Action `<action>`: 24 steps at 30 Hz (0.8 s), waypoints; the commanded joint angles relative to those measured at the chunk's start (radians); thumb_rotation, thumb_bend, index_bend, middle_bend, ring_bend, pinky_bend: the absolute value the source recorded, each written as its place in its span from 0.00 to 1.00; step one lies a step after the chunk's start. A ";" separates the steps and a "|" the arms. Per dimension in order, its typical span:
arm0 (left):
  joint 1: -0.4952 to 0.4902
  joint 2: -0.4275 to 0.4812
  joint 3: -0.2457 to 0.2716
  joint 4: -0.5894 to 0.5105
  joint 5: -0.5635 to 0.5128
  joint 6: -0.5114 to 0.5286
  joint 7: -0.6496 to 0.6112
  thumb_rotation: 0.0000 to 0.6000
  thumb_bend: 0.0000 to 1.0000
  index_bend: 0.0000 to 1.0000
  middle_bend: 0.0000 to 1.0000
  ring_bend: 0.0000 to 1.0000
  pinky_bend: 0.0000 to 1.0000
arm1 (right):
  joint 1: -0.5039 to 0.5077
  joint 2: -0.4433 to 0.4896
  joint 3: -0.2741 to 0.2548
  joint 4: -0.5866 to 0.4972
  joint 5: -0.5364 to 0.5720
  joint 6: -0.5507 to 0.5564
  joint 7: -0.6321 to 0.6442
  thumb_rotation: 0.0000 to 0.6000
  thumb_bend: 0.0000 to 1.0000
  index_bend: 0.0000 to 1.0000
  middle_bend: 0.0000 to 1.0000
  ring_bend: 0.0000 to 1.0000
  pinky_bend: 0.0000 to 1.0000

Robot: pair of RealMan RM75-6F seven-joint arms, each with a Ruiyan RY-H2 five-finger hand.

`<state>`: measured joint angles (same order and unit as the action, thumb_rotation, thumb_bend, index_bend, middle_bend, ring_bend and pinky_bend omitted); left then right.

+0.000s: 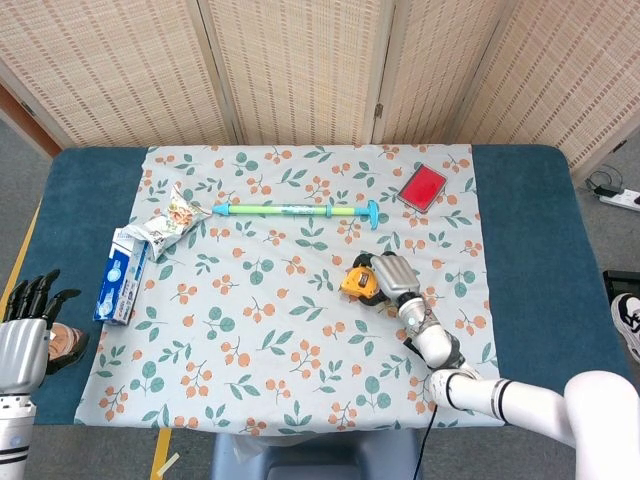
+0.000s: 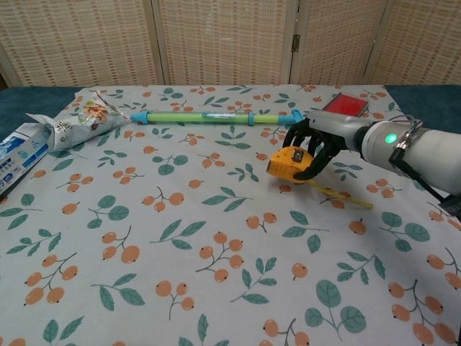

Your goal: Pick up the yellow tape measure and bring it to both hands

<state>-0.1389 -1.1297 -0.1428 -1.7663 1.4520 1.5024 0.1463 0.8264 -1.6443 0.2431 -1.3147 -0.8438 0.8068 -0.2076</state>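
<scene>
The yellow tape measure is just off the floral cloth near its right middle, with a shadow beneath it. My right hand grips it from the right, fingers curled over its top. A short length of yellow blade trails from it onto the cloth. My left hand hangs at the table's near left corner with its fingers spread and nothing in it. The chest view does not show it.
A green and blue rod lies across the far middle of the cloth. A red box sits far right. A snack bag and a blue carton lie left. A brown round object rests beside my left hand.
</scene>
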 commanded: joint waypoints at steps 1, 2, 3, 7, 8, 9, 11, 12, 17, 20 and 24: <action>-0.054 -0.028 -0.034 0.000 -0.002 -0.052 -0.045 1.00 0.35 0.29 0.11 0.09 0.00 | -0.067 0.052 0.029 -0.074 -0.092 0.040 0.150 1.00 0.47 0.50 0.47 0.42 0.19; -0.080 -0.042 -0.049 0.003 -0.010 -0.078 -0.067 1.00 0.35 0.29 0.11 0.09 0.00 | -0.081 0.056 0.035 -0.081 -0.118 0.044 0.197 1.00 0.47 0.50 0.47 0.42 0.20; -0.100 -0.054 -0.061 0.004 -0.019 -0.098 -0.080 1.00 0.35 0.29 0.11 0.09 0.00 | -0.089 0.058 0.039 -0.086 -0.135 0.044 0.233 1.00 0.47 0.50 0.47 0.42 0.20; -0.186 -0.109 -0.101 0.014 -0.034 -0.172 -0.090 1.00 0.35 0.28 0.11 0.09 0.00 | -0.113 0.052 0.052 -0.089 -0.217 0.053 0.368 1.00 0.47 0.50 0.47 0.42 0.20; -0.212 -0.128 -0.111 0.018 -0.039 -0.192 -0.084 1.00 0.35 0.28 0.11 0.09 0.00 | -0.118 0.040 0.059 -0.084 -0.243 0.067 0.410 1.00 0.47 0.50 0.47 0.42 0.20; -0.230 -0.142 -0.119 0.021 -0.044 -0.207 -0.077 1.00 0.35 0.27 0.11 0.09 0.00 | -0.122 0.030 0.064 -0.077 -0.261 0.078 0.443 1.00 0.47 0.50 0.47 0.42 0.20; -0.271 -0.176 -0.134 0.029 -0.056 -0.236 -0.059 1.00 0.35 0.25 0.11 0.09 0.00 | -0.129 0.000 0.075 -0.058 -0.305 0.106 0.523 1.00 0.47 0.50 0.47 0.42 0.21; -0.289 -0.192 -0.140 0.035 -0.061 -0.246 -0.051 1.00 0.35 0.24 0.11 0.09 0.00 | -0.130 -0.010 0.075 -0.047 -0.326 0.112 0.553 1.00 0.47 0.50 0.47 0.42 0.21; -0.373 -0.269 -0.171 0.064 -0.094 -0.297 -0.014 1.00 0.35 0.18 0.11 0.09 0.00 | -0.118 -0.056 0.070 0.005 -0.418 0.140 0.671 1.00 0.47 0.50 0.46 0.41 0.21; -0.407 -0.296 -0.178 0.066 -0.108 -0.314 0.008 1.00 0.35 0.15 0.11 0.09 0.00 | -0.107 -0.070 0.071 0.019 -0.455 0.144 0.733 1.00 0.47 0.50 0.46 0.41 0.24; -0.436 -0.333 -0.175 0.068 -0.112 -0.318 0.028 1.00 0.35 0.12 0.10 0.08 0.00 | -0.093 -0.100 0.068 0.051 -0.502 0.170 0.794 1.00 0.47 0.50 0.46 0.41 0.27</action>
<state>-0.5680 -1.4549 -0.3177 -1.6997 1.3430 1.1876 0.1683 0.7248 -1.7267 0.3120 -1.2826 -1.3245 0.9612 0.5643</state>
